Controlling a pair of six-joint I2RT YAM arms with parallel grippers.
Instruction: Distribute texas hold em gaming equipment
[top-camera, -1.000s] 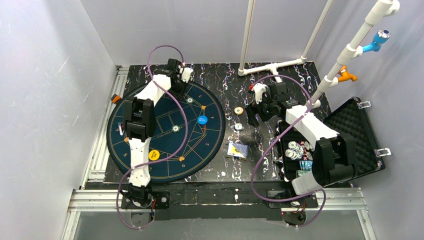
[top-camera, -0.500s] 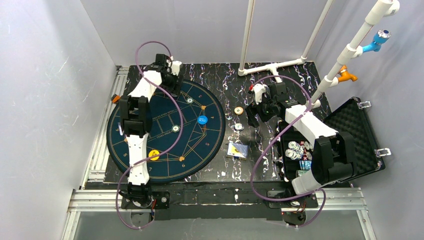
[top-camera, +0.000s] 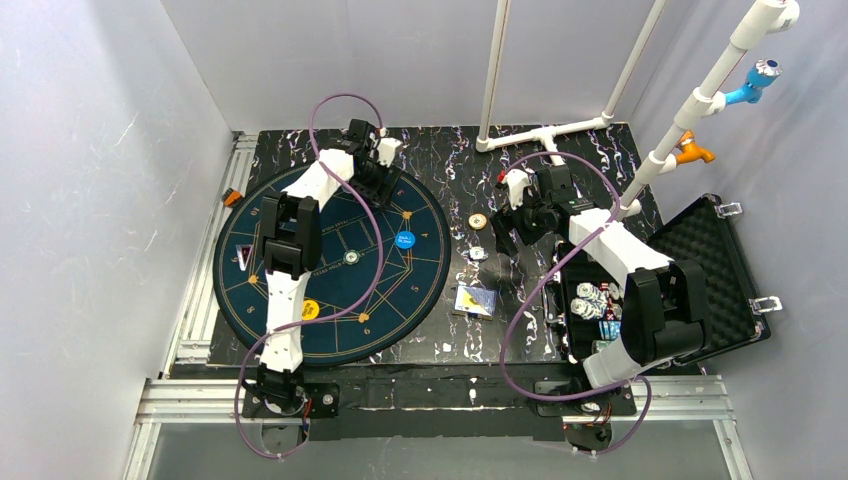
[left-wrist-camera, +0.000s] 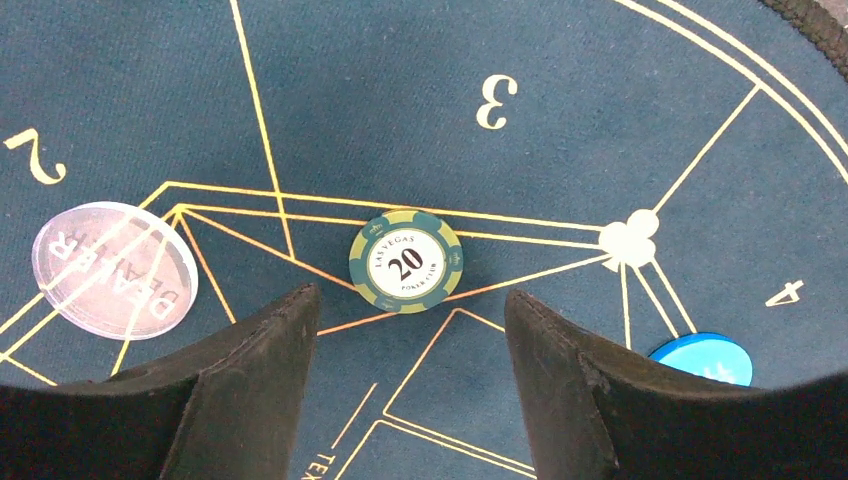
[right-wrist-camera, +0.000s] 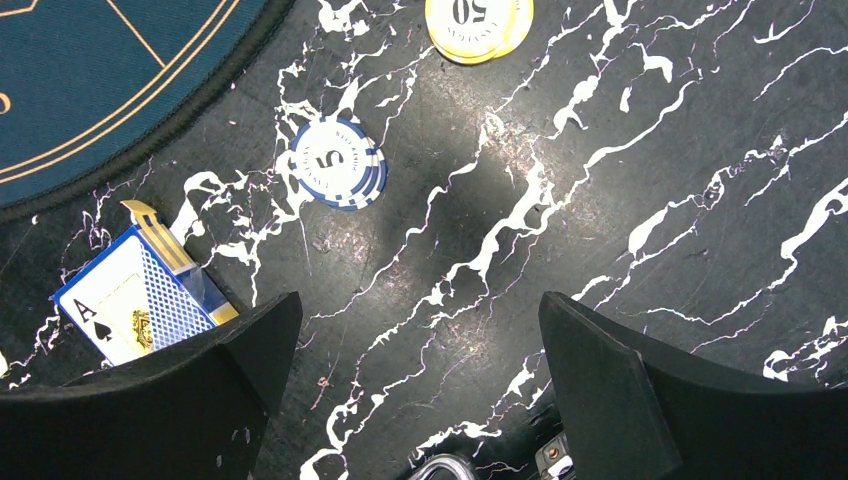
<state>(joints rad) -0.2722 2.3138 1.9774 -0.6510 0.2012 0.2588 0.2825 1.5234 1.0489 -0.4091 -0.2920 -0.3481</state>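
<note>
The left end effector (left-wrist-camera: 410, 298) was released, its fingers apart and touching nothing. A green 20 chip (left-wrist-camera: 406, 262) lay flat on the mat (left-wrist-camera: 560, 150) just beyond its tips, with a clear dealer disc (left-wrist-camera: 114, 270) past one finger and a blue disc (left-wrist-camera: 702, 357) past the other. The right end effector (right-wrist-camera: 420, 300) hung wide open and empty over the table (right-wrist-camera: 650, 200), a blue-and-white 5 chip (right-wrist-camera: 339, 163) ahead of it. Only the top view showed the whole open case (top-camera: 735, 270) back toward its base.
</note>
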